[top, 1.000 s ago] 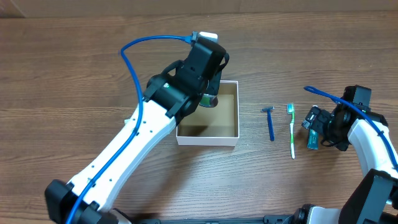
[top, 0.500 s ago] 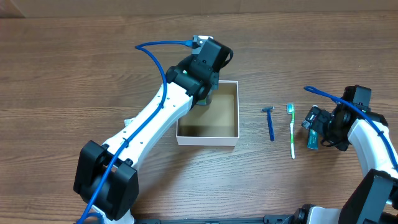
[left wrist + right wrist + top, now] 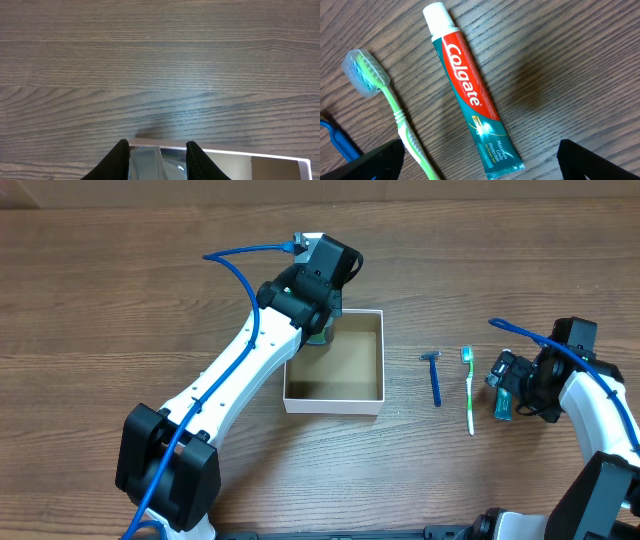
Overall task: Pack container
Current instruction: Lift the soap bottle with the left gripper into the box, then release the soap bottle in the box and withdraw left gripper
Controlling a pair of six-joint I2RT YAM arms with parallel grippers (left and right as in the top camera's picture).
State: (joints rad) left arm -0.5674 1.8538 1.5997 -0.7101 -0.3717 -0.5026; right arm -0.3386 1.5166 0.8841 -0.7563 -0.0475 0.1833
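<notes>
Most of the clear item [image 3: 145, 161] gripped by the left claw [image 3: 158, 154] is cut off.

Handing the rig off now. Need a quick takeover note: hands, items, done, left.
Hands: left hand shut on a translucent item at the back-left corner of the container, not released; right hand open above the toothpaste on the table.
Also on the table, right of the container: razor, toothbrush.
Done: nothing seen packed yet.
Left: release the item, then pack the other four.
</notes>
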